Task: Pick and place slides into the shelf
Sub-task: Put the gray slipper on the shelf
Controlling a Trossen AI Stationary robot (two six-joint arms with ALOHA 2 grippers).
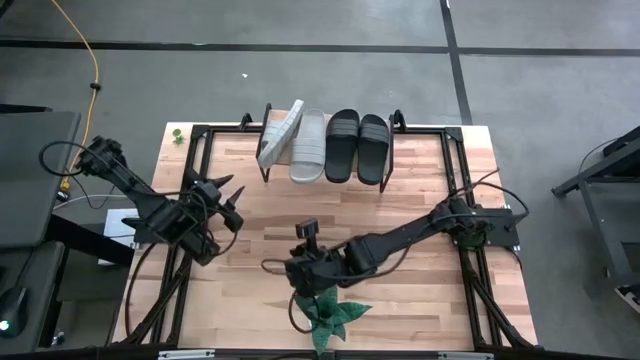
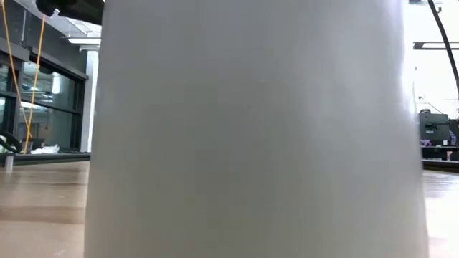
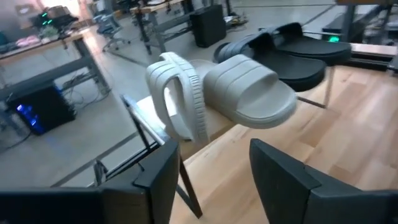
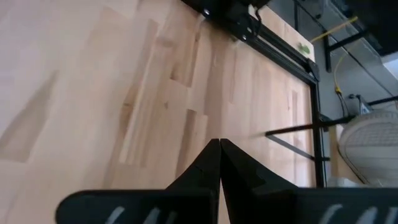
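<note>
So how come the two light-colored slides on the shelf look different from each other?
The outer pale slide is tipped up on its edge and leans against its neighbour, while the inner pale slide lies flat with its sole down. The tilted one sits at the shelf's end; the flat one sits next to a black slide. In the left wrist view the tilted one shows its strap sideways. Both have the same pale colour and ribbed strap.

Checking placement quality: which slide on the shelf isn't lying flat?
The leftmost pale slide, tipped on its edge against the flat pale slide. Both black slides lie flat.
</note>
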